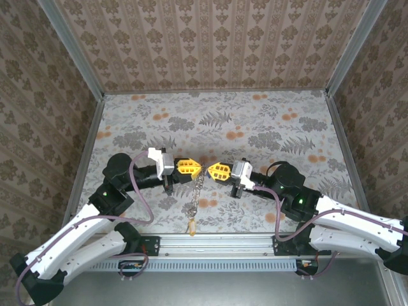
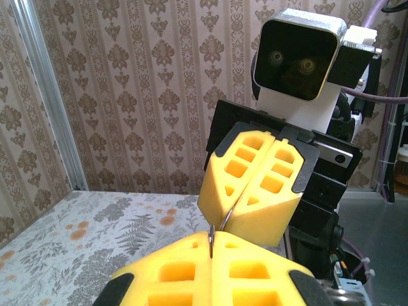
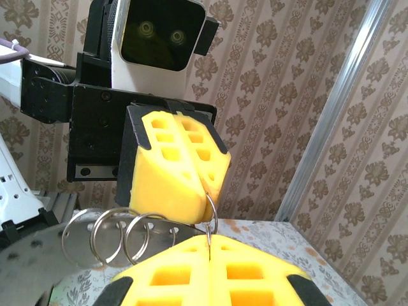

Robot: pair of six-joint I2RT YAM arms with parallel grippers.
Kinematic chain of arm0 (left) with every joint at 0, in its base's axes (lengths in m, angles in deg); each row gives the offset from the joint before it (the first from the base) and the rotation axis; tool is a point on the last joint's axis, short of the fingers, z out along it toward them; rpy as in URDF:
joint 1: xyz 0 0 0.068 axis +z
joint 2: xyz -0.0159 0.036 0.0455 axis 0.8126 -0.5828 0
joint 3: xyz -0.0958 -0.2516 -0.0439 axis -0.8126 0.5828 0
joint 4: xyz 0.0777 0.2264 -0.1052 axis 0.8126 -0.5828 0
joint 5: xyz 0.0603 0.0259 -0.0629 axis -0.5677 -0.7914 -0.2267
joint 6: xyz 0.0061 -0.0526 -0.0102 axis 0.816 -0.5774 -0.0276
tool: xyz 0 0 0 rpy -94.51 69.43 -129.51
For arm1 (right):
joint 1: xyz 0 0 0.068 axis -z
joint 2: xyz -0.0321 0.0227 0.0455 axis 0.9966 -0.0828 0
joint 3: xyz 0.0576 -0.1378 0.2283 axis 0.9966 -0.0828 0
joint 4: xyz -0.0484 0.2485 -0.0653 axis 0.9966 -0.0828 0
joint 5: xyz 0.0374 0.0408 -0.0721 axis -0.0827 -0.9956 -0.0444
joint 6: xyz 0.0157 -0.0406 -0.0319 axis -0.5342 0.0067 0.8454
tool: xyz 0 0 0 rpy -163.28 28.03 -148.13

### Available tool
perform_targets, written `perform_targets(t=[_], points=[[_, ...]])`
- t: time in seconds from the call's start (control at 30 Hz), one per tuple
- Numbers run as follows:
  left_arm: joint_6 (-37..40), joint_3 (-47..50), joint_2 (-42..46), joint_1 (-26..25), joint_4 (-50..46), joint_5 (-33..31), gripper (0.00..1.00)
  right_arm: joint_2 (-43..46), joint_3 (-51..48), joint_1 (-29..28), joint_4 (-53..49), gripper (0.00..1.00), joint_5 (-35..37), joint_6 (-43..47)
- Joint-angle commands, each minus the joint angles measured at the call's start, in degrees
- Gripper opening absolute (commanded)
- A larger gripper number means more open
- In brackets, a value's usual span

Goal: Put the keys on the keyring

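Observation:
My left gripper and right gripper meet tip to tip above the table's near middle. From the spot between them the keyring, a thin silvery chain, hangs down to its small brass piece. In the left wrist view my left gripper is shut on a thin metal ring edge. In the right wrist view my right gripper is shut on a small wire ring, linked into a larger ring that the left fingers pinch. The keys are hidden.
At least three loose split rings and a flat silvery plate with holes hang at the left of the right wrist view. The floral table stretches behind the grippers, walled by patterned panels. A metal rail runs along its near edge.

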Motion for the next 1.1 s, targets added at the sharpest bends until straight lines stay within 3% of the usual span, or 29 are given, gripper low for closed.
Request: perform_targets(t=[0.0,1.07], points=[[1.3,-2.1,0.2,-0.5,1.0,0.3,0.0,-0.4,1.4,-0.4,-0.1,0.0,1.5,0.4],[2.3,-2.6,0.4,-0.8,-0.5,0.3,0.0,-0.1,2.8,-0.2,-0.9,0.0,3.3,-2.4]])
